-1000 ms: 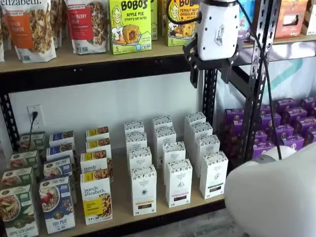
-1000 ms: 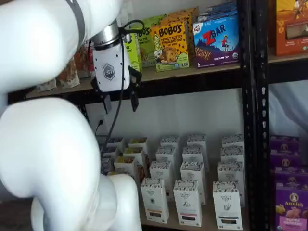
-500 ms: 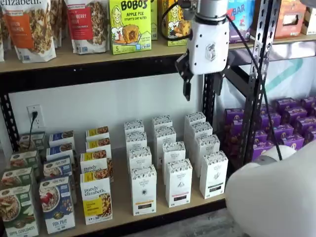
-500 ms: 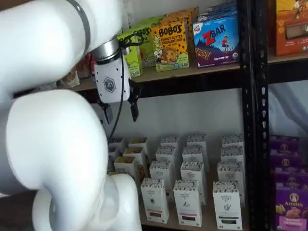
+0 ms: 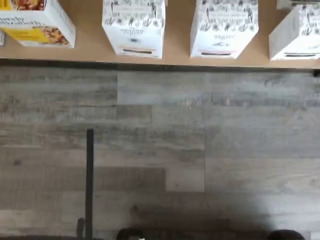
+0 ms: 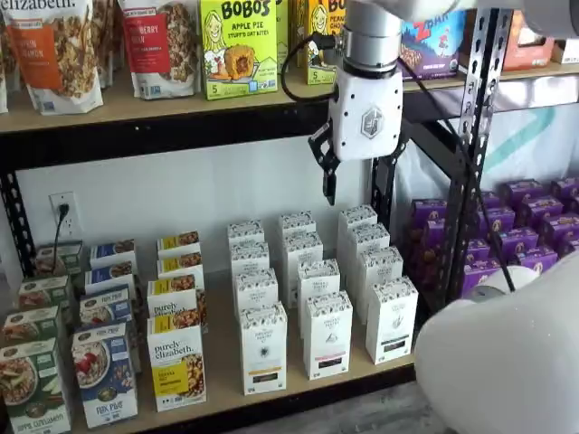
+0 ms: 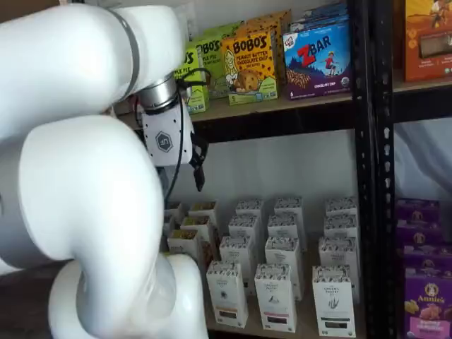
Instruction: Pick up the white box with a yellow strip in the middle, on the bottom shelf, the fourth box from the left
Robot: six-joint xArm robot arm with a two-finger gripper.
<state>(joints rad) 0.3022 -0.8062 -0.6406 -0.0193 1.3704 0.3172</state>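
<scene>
The white box [image 6: 263,348] with its yellow-orange strip stands at the front of the bottom shelf [image 6: 222,366], just right of the purely elizabeth boxes. It shows too in a shelf view [image 7: 227,293] and in the wrist view [image 5: 134,25], at the board's [image 5: 180,52] edge. My gripper [image 6: 362,176] hangs high above the cartons, level with the upper shelf's rail and right of the white box's column. Its black fingers [image 6: 327,176] stand apart with nothing between them, so it is open. Only one finger [image 7: 200,169] shows past my arm in a shelf view.
White cartons with black strips [image 6: 327,334] fill the rows beside and behind the white box. A purely elizabeth box [image 6: 176,362] stands to its left. Purple boxes [image 6: 525,226] lie beyond the black upright [image 6: 470,136]. My white arm [image 7: 85,183] fills much of a shelf view. Grey plank floor [image 5: 160,150] lies before the shelf.
The gripper has swung left and come down a little from the upper shelf's goods, turning as it went. Its fingers stay apart. No box has moved.
</scene>
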